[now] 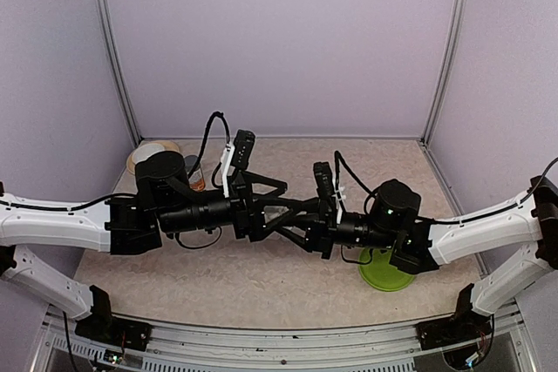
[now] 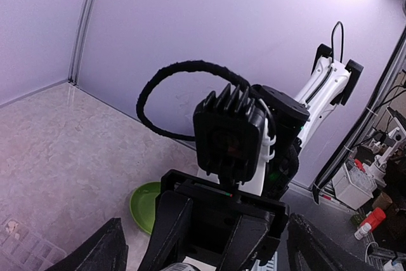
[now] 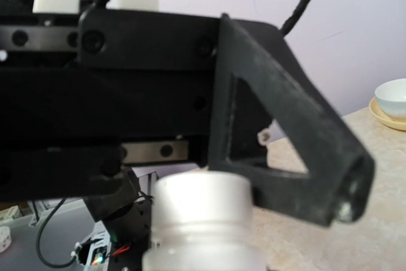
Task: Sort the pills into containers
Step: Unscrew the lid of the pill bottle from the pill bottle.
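Two arms meet over the table to the left of one green dish (image 1: 388, 278), which lies under the right forearm. The left gripper (image 1: 281, 200) has its fingers (image 2: 95, 252) spread wide at the two bottom corners of its wrist view. The right gripper (image 1: 292, 226) points at it from the dish's side, with its jaws partly open.

There is one container (image 2: 19, 242), a flat clear box split into small square compartments. It shows only in the left wrist view, cut off by the corner, left of the dish and apart from it. The arms hide it from above. The pills are too small to count; a pale fleck in one compartment may be one.

One white bottle (image 3: 203, 220), with a smooth white cap, fills the bottom of the right wrist view. One white bowl on a saucer (image 1: 150, 155) sits far left of the dish by the back wall. One orange-labelled bottle (image 1: 197, 179) stands just beside it on the dish's side.
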`<action>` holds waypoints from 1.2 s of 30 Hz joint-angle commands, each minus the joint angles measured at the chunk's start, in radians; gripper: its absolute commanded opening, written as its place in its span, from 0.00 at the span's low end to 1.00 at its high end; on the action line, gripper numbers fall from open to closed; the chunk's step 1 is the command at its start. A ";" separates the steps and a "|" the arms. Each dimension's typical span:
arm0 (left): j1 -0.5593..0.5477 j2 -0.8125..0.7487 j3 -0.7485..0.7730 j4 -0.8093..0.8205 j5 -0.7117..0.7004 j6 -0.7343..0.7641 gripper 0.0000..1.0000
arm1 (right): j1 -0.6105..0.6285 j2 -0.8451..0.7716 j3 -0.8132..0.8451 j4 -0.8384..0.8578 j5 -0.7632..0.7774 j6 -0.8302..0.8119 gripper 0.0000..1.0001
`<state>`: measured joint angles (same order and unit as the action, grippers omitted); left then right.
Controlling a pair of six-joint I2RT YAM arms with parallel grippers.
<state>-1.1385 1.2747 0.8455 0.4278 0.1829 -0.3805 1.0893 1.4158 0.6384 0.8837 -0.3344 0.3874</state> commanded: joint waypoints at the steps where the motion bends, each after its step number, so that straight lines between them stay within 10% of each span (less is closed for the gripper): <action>1: -0.005 -0.007 -0.017 0.031 0.020 0.009 0.83 | -0.003 -0.018 -0.010 -0.006 0.121 0.022 0.00; 36: 0.027 -0.074 -0.046 0.023 -0.044 0.019 0.75 | -0.032 -0.104 -0.049 -0.011 -0.014 -0.049 0.00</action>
<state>-1.1278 1.2015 0.7914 0.4362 0.1127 -0.3630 1.0634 1.2858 0.5896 0.8383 -0.2867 0.3336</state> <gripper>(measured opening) 0.772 0.307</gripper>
